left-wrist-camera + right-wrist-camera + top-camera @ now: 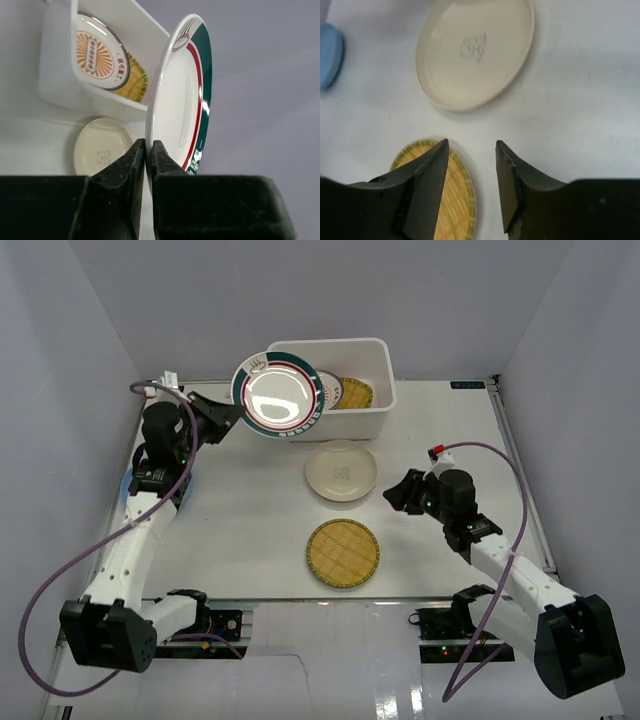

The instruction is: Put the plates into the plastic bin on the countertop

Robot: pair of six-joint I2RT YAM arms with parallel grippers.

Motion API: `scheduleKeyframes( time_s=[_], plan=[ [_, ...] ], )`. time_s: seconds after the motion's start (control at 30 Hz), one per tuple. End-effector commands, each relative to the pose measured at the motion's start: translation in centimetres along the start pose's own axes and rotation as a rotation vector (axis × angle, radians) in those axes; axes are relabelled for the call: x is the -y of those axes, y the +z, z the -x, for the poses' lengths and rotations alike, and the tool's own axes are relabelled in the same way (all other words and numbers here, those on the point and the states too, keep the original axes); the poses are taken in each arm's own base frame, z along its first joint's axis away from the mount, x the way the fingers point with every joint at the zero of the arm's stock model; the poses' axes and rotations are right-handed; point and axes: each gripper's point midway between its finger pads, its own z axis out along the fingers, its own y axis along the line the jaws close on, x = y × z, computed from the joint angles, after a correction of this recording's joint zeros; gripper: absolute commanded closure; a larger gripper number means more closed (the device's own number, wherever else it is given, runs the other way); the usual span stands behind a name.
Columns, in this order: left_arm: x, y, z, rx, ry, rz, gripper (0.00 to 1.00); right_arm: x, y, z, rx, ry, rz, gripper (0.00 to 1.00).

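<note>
Black left fingers (122,172): pressed nearly together on the lower rim of a round white plate with teal-and-red border (180,100), thin edge clamped between them. Edge grip judged chosen so the plate can go down into the tub rim-first.

Plate held clear of the white tabletop (250,520), standing straight out along the line of the fingers. Concave face turned toward the overhead view, far rim over the near-left corner of the white rectangular plastic bin (378,418). Round, so no long axis of its own.

Inside bin: grey-rimmed plate with orange sunburst (97,52), overlapping a woven yellow bamboo disc (134,80). Leaning or lying flat: cannot tell.

Black right fingers (427,175): moderately apart, nothing between them. Poised above the tabletop, to the right of a second woven bamboo disc (447,200) and a round cream plate (472,50). Both flat, face up, near the bin, not touching each other.

Round blue plate (329,55): flat on the tabletop on the left arm's side, well apart from the bin.
</note>
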Motion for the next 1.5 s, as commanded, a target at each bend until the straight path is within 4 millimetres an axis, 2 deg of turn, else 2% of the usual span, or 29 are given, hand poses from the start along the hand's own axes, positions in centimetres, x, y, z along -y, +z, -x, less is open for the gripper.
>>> scheduleKeyframes(
  time_s=[0.0, 0.07, 0.1, 0.13, 0.27, 0.3, 0.33, 0.37, 0.47, 0.5, 0.53, 0.63, 0.67, 0.77, 0.8, 0.87, 0.9, 0.93, 0.97, 1.0, 1.03, 1.07, 1.1, 1.2, 1.23, 1.27, 1.37, 1.4, 1.47],
  plan=[
    [3.2, 4.2, 0.7, -0.024, -0.006, -0.109, 1.00, -0.6, -1.8, -3.5, -0.077, -0.013, 0.085, 0.48],
    [4.7, 6.5, 0.9, -0.041, 0.017, -0.129, 1.00, 0.1, -2.6, -6.2, -0.128, 0.002, 0.085, 0.29],
    [3.2, 9.2, -0.2, -0.080, 0.011, -0.089, 1.00, 0.1, -2.8, -7.2, -0.153, 0.010, 0.102, 0.25],
    [4.7, 10.3, 0.7, -0.069, 0.022, -0.118, 1.00, 0.1, -3.0, -7.9, -0.168, 0.017, 0.110, 0.22],
    [4.0, 16.3, 0.3, -0.098, 0.044, -0.100, 1.00, 0.2, -3.8, -12.2, -0.276, 0.063, 0.148, 0.20],
    [3.7, 17.4, 0.3, -0.099, 0.046, -0.096, 1.00, 0.3, -3.8, -12.7, -0.287, 0.063, 0.142, 0.20],
    [1.7, 19.6, -0.8, -0.127, 0.038, -0.059, 1.00, 0.5, -3.9, -13.3, -0.298, 0.062, 0.133, 0.19],
    [3.0, 20.4, 0.1, -0.113, 0.045, -0.087, 1.00, 0.8, -4.0, -13.9, -0.309, 0.065, 0.128, 0.20],
    [2.0, 23.8, -1.2, -0.154, 0.058, -0.079, 0.99, 0.8, -3.9, -14.7, -0.328, 0.069, 0.136, 0.19],
    [1.4, 24.5, -1.8, -0.177, 0.057, -0.061, 0.92, 0.9, -4.0, -15.3, -0.353, 0.082, 0.136, 0.20],
    [0.2, 25.5, -3.0, -0.208, 0.063, -0.044, 0.78, 0.7, -3.8, -15.4, -0.353, 0.082, 0.149, 0.21],
    [0.8, 25.8, -3.0, -0.223, 0.077, -0.061, 0.56, 0.6, -3.6, -16.1, -0.372, 0.107, 0.155, 0.24],
    [1.4, 25.5, -2.8, -0.219, 0.086, -0.071, 0.42, 0.6, -3.6, -16.3, -0.378, 0.117, 0.157, 0.31],
    [2.2, 24.5, -2.2, -0.203, 0.141, -0.079, 0.24, 0.1, -3.4, -16.9, -0.399, 0.158, 0.184, 0.41],
    [3.4, 23.4, -1.5, -0.190, 0.164, -0.093, 0.17, 0.3, -3.2, -17.4, -0.420, 0.170, 0.178, 0.42],
    [3.7, 22.1, -1.1, -0.188, 0.215, -0.079, 0.14, -0.3, -3.0, -17.2, -0.429, 0.180, 0.205, 0.50],
    [5.2, 20.5, -0.1, -0.167, 0.238, -0.100, 0.13, -0.4, -2.9, -17.4, -0.440, 0.189, 0.205, 0.55],
    [4.4, 19.6, -0.6, -0.185, 0.247, -0.082, 0.13, -0.6, -2.8, -17.3, -0.440, 0.196, 0.212, 0.60],
    [4.3, 18.6, -1.0, -0.194, 0.267, -0.081, 0.13, -0.9, -2.8, -17.1, -0.435, 0.200, 0.226, 0.72],
    [6.1, 16.1, 0.0, -0.168, 0.280, -0.108, 0.13, -1.1, -2.8, -16.9, -0.431, 0.202, 0.235, 0.78],
    [3.4, 15.1, -2.3, -0.218, 0.266, -0.056, 0.13, -1.4, -2.8, -16.8, -0.429, 0.206, 0.245, 0.90],
    [2.8, 13.8, -3.0, -0.231, 0.249, -0.041, 0.13, -1.7, -3.0, -16.6, -0.430, 0.208, 0.263, 0.92],
    [0.9, 11.2, -4.8, -0.267, 0.225, -0.006, 0.13, -2.4, -3.1, -16.1, -0.418, 0.203, 0.291, 0.92],
    [-2.1, 7.4, -7.4, -0.295, 0.184, 0.042, 0.13, -4.6, -4.1, -14.2, -0.399, 0.201, 0.382, 0.92],
    [-1.7, 5.3, -7.5, -0.271, 0.187, 0.022, 0.13, -5.3, -4.4, -13.5, -0.388, 0.195, 0.406, 0.92],
    [-5.2, 4.0, -10.1, -0.321, 0.172, 0.079, 0.13, -6.4, -4.4, -11.6, -0.345, 0.176, 0.434, 0.92],
    [-8.7, 0.7, -13.1, -0.363, 0.157, 0.129, 0.13, -8.0, -5.1, -6.7, -0.206, 0.115, 0.431, 0.92],
    [-9.5, 0.0, -13.7, -0.374, 0.147, 0.143, 0.14, -9.5, -5.7, -3.4, -0.121, 0.082, 0.458, 0.92],
    [-11.2, -1.6, -15.6, -0.407, 0.115, 0.164, 0.14, -10.0, -5.7, -0.1, -0.044, 0.076, 0.439, 0.92]
  ],
)
